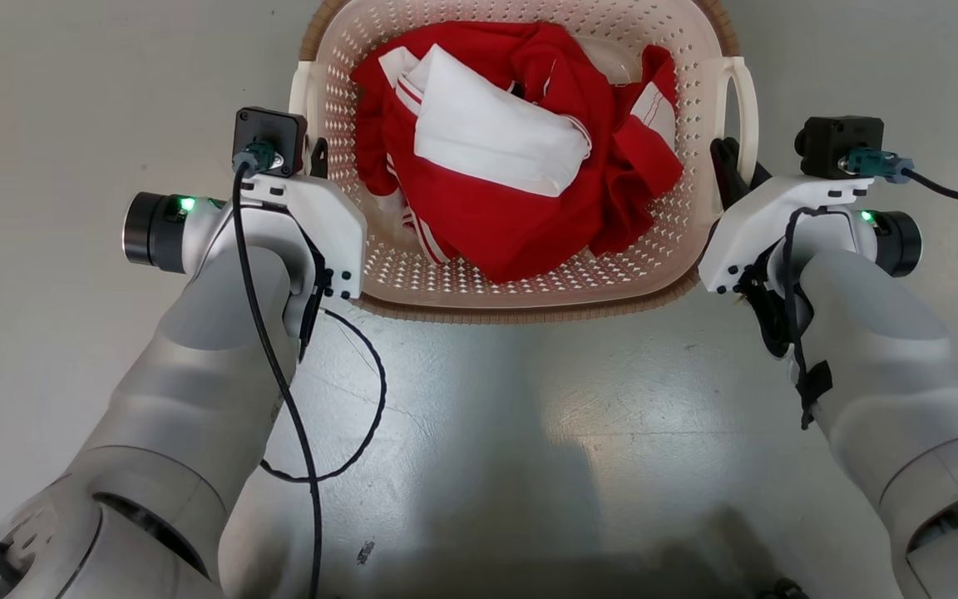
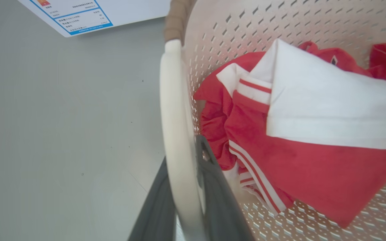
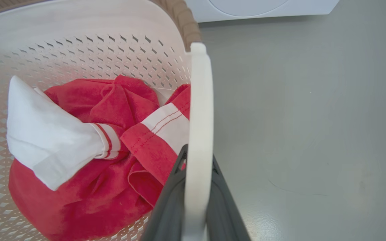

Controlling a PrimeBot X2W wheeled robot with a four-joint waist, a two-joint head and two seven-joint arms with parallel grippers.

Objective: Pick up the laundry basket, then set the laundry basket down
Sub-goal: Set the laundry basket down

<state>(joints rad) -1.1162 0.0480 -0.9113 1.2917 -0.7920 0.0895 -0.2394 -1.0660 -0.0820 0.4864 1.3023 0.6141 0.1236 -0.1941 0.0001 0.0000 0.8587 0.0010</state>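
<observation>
The laundry basket [image 1: 529, 287] is cream-white with perforated walls and a brown woven rim. It sits at the top centre of the head view, between my two arms. Red and white clothes [image 1: 512, 166] lie bunched inside it. My left gripper [image 1: 317, 158] is shut on the basket's left loop handle [image 2: 176, 127], one dark finger [image 2: 218, 197] on each side of the loop. My right gripper [image 1: 727, 170] is shut on the right loop handle [image 3: 198, 113] in the same way, its fingers [image 3: 168, 211] flanking the loop. I cannot tell whether the basket rests on the floor.
Grey smooth floor [image 1: 529, 433] lies all around. A white appliance base [image 3: 263, 8] stands beyond the basket, and a white panel with a blue-framed label [image 2: 85, 16] shows past the left handle. A black cable [image 1: 367, 416] loops off my left forearm.
</observation>
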